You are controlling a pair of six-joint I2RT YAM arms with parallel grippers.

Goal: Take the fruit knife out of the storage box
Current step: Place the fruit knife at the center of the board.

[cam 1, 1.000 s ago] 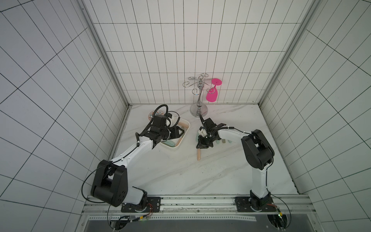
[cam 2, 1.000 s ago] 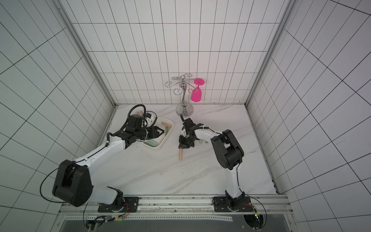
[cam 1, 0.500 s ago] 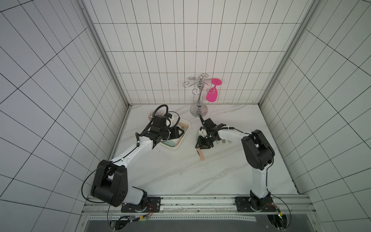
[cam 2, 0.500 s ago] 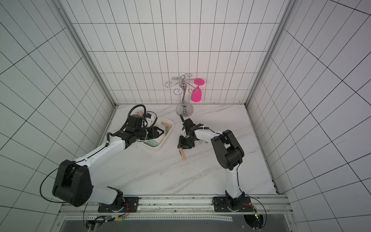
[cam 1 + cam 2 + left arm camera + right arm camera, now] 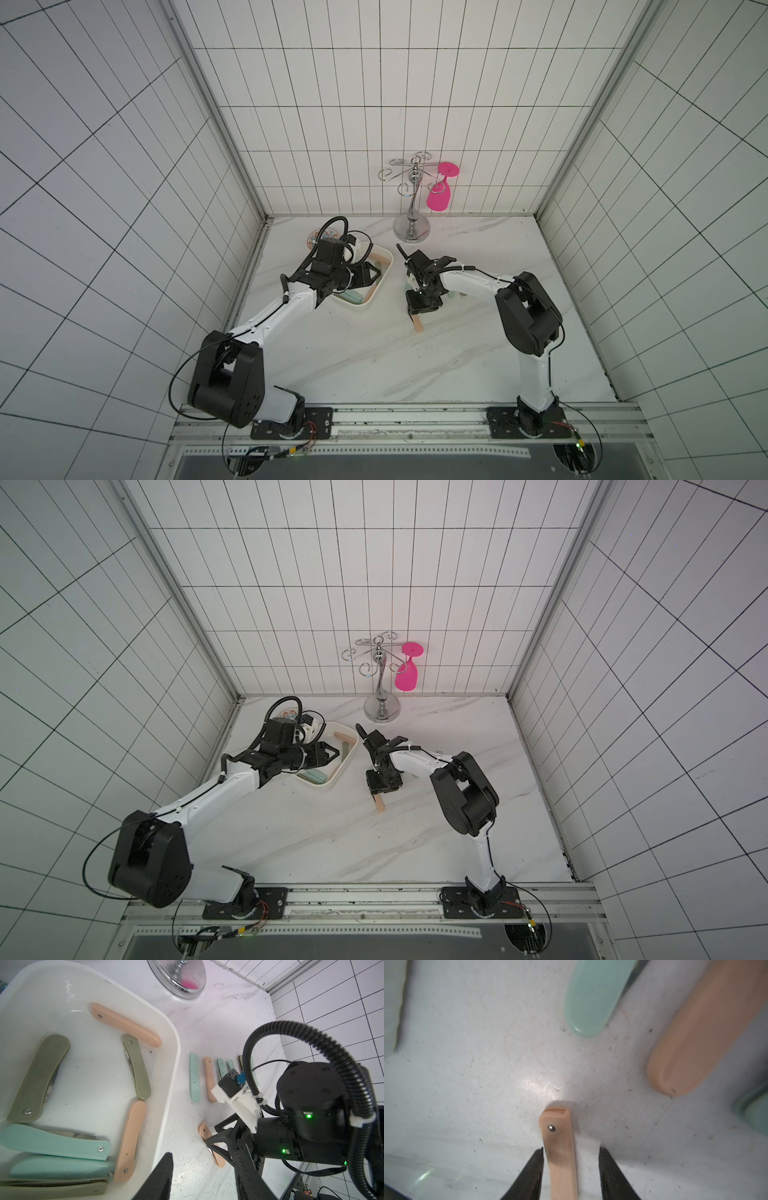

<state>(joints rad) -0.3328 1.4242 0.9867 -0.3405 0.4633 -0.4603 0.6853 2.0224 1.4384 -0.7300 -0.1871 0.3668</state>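
The right gripper [image 5: 571, 1153] is standing spread over the marble tabletop [image 5: 477, 1084]. It is no longer clamping the peach folding fruit knife [image 5: 560, 1147] it was holding shut a second ago. The knife is now lying flat between the fingers, one finger just beside the handle and the other clear of it. In a top view the released knife [image 5: 419, 326] is resting to the right of the white storage box [image 5: 374, 298], apart from it. It is lying a little nearer than the row of mint and peach knives [image 5: 195, 1078] already set out on the table.

To the left, the left gripper [image 5: 203, 1176] is hanging over the storage box, its jaws apart and empty. Seven folded knives in olive, mint and peach are lying inside the box in the left wrist view. At the far wall a chrome glass stand [image 5: 411, 208] is carrying a pink goblet [image 5: 438, 199].

The drop is likely closing one removal. With knives remaining in the box, the job is probably continuing, and the right gripper is needing only to lift clear without nudging the handle.
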